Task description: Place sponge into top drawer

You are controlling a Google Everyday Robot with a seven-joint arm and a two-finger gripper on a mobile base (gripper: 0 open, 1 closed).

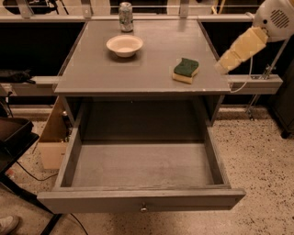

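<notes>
The sponge (pixel 185 70), dark green on top of pale yellow foam, lies on the right side of the grey cabinet top (pixel 138 69). The top drawer (pixel 138 200) is pulled fully out below it, its inside bare, with a small round knob (pixel 144 208) on the front panel. My gripper (pixel 223 64), cream-coloured on a white arm joint (pixel 273 16), hangs just past the cabinet's right edge. It is to the right of the sponge, a short gap away, and does not touch it.
A cream bowl (pixel 124 45) and a drink can (pixel 125 10) stand at the back of the cabinet top. A cardboard box (pixel 51 140) and a black object (pixel 14 135) sit on the left. A rail (pixel 257 81) runs out to the right. The floor is speckled.
</notes>
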